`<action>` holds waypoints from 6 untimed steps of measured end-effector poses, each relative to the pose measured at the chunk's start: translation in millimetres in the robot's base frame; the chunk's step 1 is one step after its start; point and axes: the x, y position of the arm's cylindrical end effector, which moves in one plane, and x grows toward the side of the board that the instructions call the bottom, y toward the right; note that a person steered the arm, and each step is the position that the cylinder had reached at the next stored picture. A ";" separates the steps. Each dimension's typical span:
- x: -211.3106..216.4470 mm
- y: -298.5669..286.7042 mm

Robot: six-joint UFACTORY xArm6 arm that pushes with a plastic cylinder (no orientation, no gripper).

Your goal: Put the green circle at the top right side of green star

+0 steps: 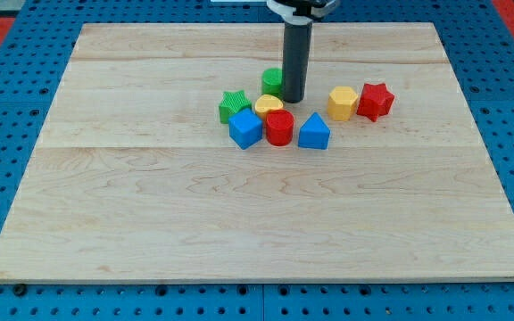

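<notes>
The green circle (pixel 271 81) sits near the board's upper middle, partly hidden behind my rod. The green star (pixel 233 105) lies below and to the left of it, a small gap between them. My tip (pixel 293 98) rests on the board right beside the green circle's right side, touching or nearly touching it, and just above the yellow block (pixel 269 106).
A blue cube (pixel 246 129), a red cylinder (pixel 279 127) and a blue triangular block (pixel 314 132) sit in a row below the tip. A yellow hexagon (pixel 343 102) and a red star (pixel 376 100) lie to the right. The wooden board (pixel 257 214) lies on a blue pegboard.
</notes>
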 end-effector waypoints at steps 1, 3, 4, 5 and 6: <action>-15.9 0.0; -72.5 11.1; -84.2 -32.5; -67.4 -37.2; -47.9 -33.8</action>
